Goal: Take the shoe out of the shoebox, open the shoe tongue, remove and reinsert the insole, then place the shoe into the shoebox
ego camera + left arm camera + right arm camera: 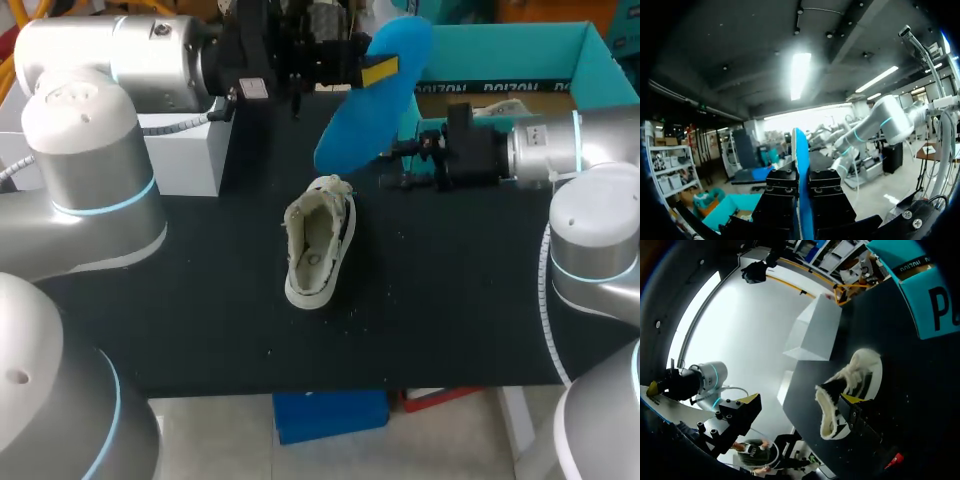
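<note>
A blue insole (375, 95) is seen at 12 o'clock, a cream-white shoe (318, 250) on a black table (460, 300), and a teal shoebox (500, 50) at 1 o'clock.

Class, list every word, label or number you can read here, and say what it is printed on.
Shoebox: letters on a dark strip inside, blurred and partly hidden; unreadable.
Its outer wall, right wrist view: large dark letters, cut off; no whole word.
White tag on the left arm: too small to read.

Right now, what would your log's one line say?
step: insole out | left gripper: shut on insole, raised | right gripper: open, empty | shoe: on table, outside shoebox
</note>
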You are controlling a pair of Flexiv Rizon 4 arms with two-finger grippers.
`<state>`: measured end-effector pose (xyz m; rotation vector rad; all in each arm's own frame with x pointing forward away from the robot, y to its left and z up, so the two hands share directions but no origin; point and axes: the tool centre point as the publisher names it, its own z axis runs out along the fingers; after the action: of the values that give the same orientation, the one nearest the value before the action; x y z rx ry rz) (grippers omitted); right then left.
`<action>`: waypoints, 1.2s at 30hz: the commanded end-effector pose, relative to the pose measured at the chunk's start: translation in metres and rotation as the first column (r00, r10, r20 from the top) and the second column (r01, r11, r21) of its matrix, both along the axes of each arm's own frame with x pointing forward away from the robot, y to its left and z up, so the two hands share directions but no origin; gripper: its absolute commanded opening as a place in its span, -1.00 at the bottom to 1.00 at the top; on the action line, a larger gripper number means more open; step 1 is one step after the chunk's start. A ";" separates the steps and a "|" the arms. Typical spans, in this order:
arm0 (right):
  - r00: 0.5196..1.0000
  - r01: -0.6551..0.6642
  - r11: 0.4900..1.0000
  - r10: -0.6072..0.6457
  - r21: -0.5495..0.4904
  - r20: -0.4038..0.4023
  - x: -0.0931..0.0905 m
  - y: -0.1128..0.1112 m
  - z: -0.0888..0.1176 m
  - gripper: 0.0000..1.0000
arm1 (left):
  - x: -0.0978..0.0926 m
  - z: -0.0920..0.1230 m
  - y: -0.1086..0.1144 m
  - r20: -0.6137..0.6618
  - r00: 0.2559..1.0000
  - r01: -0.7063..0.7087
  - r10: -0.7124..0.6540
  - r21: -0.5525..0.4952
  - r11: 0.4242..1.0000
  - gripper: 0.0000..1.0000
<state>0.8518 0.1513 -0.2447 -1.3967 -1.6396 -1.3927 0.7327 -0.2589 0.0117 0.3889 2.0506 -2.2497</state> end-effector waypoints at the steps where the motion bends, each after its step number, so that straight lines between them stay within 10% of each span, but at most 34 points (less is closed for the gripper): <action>1: 1.000 0.002 1.000 -0.002 0.000 0.001 0.000 0.001 -0.001 1.00 | -0.008 -0.020 -0.013 0.499 0.866 -0.073 -0.027 0.179 0.981 -1.00; 21: 1.000 0.002 1.000 -0.002 0.000 0.001 0.000 0.001 -0.001 1.00 | -0.011 -0.024 -0.013 0.528 0.848 -0.076 -0.035 0.188 0.979 -1.00; 28: 1.000 0.002 1.000 -0.002 0.000 0.001 0.000 0.001 -0.001 1.00 | -0.073 -0.032 -0.019 0.800 0.591 0.086 -0.102 0.064 0.994 -1.00; 36: 1.000 0.002 1.000 -0.002 0.000 0.001 0.000 0.001 -0.001 1.00 | -0.110 -0.073 -0.003 0.854 0.507 0.115 -0.119 0.070 0.991 -1.00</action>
<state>0.8522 0.1514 -0.2441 -1.3962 -1.6408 -1.3906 0.6375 -0.2834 -0.0357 1.3421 1.5805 -1.5305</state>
